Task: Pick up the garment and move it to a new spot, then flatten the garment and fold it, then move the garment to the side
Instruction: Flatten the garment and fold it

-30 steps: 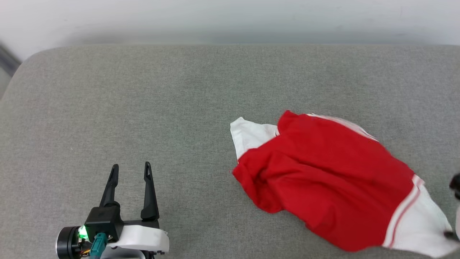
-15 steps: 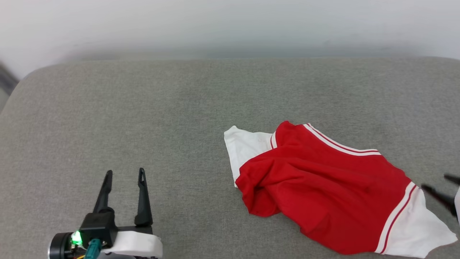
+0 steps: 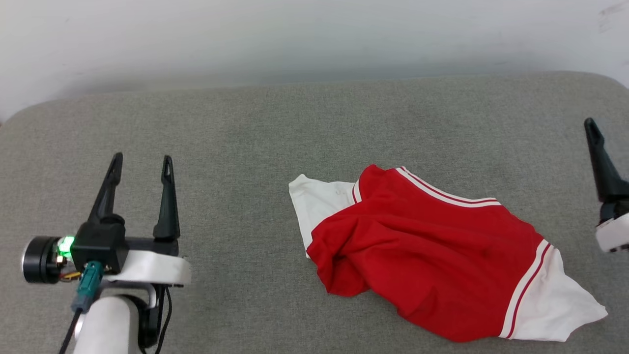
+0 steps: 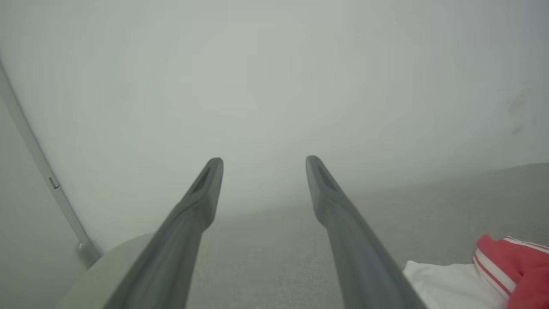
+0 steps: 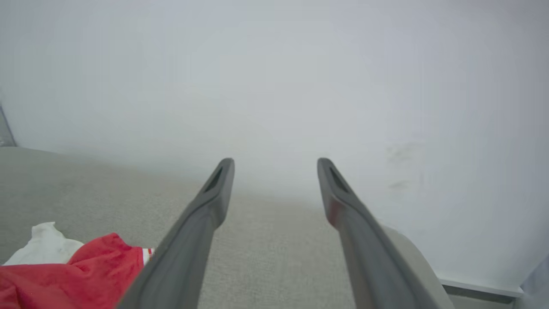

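Observation:
The garment [image 3: 432, 260], red with white sleeves and striped trim, lies crumpled on the grey padded surface [image 3: 236, 147], right of centre, with nothing holding it. My left gripper [image 3: 143, 158] hovers open at the left, well apart from the garment, with nothing between its fingers. At the right edge, one dark finger [image 3: 602, 167] of my right gripper rises beyond the garment's right sleeve, clear of the cloth. In the right wrist view the right gripper [image 5: 275, 162] is open and empty, with the garment [image 5: 73, 274] low on the left. The left wrist view shows the open left gripper [image 4: 264, 159] and the garment [image 4: 510, 266] at the lower right.
A pale wall [image 3: 295, 39] runs behind the surface's far edge. The surface has rounded corners at the far left [image 3: 29, 108] and far right [image 3: 609, 81]. Bare grey cloth stretches between the left gripper and the garment.
My right gripper has opened, let go of the garment's white sleeve and drawn away from it. The garment has settled on the surface. The head camera has shifted, and the left arm stands further forward.

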`<state>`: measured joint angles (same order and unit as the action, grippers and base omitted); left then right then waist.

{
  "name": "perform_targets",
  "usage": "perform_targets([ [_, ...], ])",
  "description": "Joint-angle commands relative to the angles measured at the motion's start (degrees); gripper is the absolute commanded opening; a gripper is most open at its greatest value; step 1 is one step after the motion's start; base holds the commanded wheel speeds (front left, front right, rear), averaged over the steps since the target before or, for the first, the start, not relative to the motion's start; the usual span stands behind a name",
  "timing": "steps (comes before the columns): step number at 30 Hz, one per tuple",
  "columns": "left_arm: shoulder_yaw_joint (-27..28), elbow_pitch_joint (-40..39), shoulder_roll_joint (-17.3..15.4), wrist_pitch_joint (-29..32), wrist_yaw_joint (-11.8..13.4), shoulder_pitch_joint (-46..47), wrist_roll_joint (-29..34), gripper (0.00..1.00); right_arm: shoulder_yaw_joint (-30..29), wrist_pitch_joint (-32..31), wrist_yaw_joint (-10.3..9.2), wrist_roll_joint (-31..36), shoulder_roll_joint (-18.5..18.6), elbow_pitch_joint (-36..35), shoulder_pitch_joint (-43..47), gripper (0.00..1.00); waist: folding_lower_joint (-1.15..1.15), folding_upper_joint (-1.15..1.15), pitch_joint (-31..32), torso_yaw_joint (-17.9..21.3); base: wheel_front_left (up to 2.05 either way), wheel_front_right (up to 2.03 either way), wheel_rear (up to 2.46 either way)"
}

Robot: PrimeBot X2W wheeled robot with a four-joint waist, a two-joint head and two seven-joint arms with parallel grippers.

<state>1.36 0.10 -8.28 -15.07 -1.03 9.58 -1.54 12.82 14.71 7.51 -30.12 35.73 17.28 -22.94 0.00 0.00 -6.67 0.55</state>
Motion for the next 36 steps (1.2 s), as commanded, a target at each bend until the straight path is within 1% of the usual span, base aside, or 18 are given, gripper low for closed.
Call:
perform_targets([
  [1,-0.1,0.3,-0.46,-0.15,-0.46,1.63,0.29,1.0,-1.97,0.32,-0.04,2.98,-2.45,-1.95,2.5,1.0,0.0,0.0,-0.25,0.32,0.0,0.0,0.0],
  [4,-0.94,2.86,-2.16,-0.15,-1.87,5.69,0.92,1.0,-10.2,0.43,-0.04,11.22,-10.2,-10.57,7.33,1.0,0.0,0.0,-0.94,0.98,0.0,0.0,0.0],
  [7,-2.55,6.79,-3.98,0.24,-3.6,10.61,1.18,1.0,-14.83,0.44,-0.04,15.93,-16.86,-18.25,12.41,1.0,0.0,0.0,-1.8,1.39,0.0,0.0,0.0],
  [9,-4.03,8.94,-5.15,1.49,-4.65,14.78,0.79,1.0,-16.22,0.46,-0.04,18.04,-19.55,-22.31,14.78,1.0,0.0,0.0,-2.48,1.65,0.0,0.0,0.0],
  [13,-8.33,12.46,-7.61,7.46,-6.03,22.83,-0.93,1.0,-16.85,0.47,-0.04,20.76,-23.15,-27.49,18.72,1.0,0.0,0.0,-3.95,2.24,0.0,0.0,0.0],
  [15,-11.43,13.57,-8.94,11.48,-6.33,27.21,-2.67,1.0,-16.69,0.48,-0.04,21.93,-23.85,-29.38,19.75,1.0,0.0,0.0,-4.77,2.63,0.0,0.0,0.0],
  [16,-14.05,13.9,-9.9,13.59,-6.29,29.35,-4.23,1.0,-16.44,0.48,-0.04,22.41,-24.36,-30.38,19.73,1.0,0.0,0.0,-5.21,2.93,0.0,0.0,0.0],
  [21,-26.82,15.42,-15.39,25.45,-6.32,39.07,-15.64,1.0,-15.98,0.48,-0.04,23.25,-25.68,-32.07,19.53,1.0,0.0,0.0,-7.37,4.03,0.0,0.0,0.0],
  [26,-39.55,16.39,-19.4,36.93,-6.33,47.77,-26.84,1.0,-15.18,0.49,-0.04,23.88,-26.46,-32.73,18.11,1.0,0.0,0.0,-9.8,4.94,0.0,0.0,0.0],
  [28,-45.44,16.65,-21.25,43.15,-6.34,50.4,-32.0,1.0,-14.79,0.49,-0.04,24.03,-26.74,-32.82,17.63,1.0,0.0,0.0,-10.79,5.49,0.0,0.0,0.0],
  [30,-50.2,16.24,-22.91,48.26,-6.34,53.47,-36.77,1.0,-14.55,0.49,-0.04,24.08,-26.78,-32.68,16.84,1.0,0.0,0.0,-11.87,6.02,0.0,0.0,0.0],
  [33,-56.48,15.77,-24.97,53.85,-6.34,56.76,-42.25,1.0,-14.16,0.49,-0.04,24.37,-27.02,-32.72,15.7,1.0,0.0,0.0,-13.62,6.91,0.0,0.0,0.0],
  [36,-62.04,16.0,-26.4,58.08,-6.35,59.74,-46.34,1.0,-13.85,0.49,-0.04,24.16,-27.36,-32.8,14.17,1.0,0.0,0.0,-15.44,7.82,0.0,0.0,0.0],
])
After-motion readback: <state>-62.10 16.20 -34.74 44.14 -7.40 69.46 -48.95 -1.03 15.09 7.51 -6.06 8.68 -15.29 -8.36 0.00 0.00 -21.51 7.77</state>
